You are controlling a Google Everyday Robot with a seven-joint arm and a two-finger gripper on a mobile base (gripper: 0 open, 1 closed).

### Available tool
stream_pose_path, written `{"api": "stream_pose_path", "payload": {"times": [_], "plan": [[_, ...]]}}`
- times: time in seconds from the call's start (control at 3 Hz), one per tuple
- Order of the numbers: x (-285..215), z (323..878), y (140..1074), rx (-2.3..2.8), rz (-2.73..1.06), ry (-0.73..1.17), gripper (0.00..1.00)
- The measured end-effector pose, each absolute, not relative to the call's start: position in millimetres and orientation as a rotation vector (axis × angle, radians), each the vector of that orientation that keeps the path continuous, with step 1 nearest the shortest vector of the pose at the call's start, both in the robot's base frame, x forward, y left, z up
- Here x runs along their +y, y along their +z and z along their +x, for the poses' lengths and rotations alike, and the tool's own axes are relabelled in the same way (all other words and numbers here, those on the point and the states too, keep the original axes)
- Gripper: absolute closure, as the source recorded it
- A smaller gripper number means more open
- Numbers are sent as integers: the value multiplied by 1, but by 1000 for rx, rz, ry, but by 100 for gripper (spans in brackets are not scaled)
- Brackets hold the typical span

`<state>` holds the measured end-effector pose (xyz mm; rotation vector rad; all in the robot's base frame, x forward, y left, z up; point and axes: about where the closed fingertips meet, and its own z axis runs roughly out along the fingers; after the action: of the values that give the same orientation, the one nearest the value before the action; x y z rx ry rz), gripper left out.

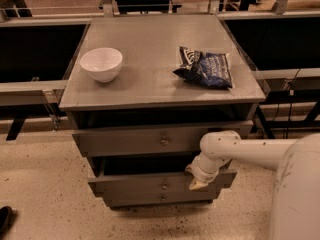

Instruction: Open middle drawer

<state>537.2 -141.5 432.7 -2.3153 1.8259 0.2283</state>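
The gripper [198, 183], whose grip I cannot tell, is sitting at the middle drawer's [140, 183] right end, off the knob [164, 186], so it is risking a crooked, jamming pull.

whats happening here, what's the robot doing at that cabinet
A one-armed robot is working on the grey cabinet. Its gripper is down at the right end of the middle drawer, at its top edge. That drawer sits pulled partway out, with a dark gap above it. A white bowl and a blue snack bag rest on the cabinet top.
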Motion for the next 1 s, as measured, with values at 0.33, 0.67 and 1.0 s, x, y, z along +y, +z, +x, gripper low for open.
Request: {"api": "stream_pose_path", "payload": {"times": [0.33, 0.67, 1.0], "plan": [[-141, 537, 433, 1827, -2316, 230, 98], [-141, 539, 432, 1829, -2317, 233, 100], [-141, 542, 434, 1829, -2317, 233, 100]]}}
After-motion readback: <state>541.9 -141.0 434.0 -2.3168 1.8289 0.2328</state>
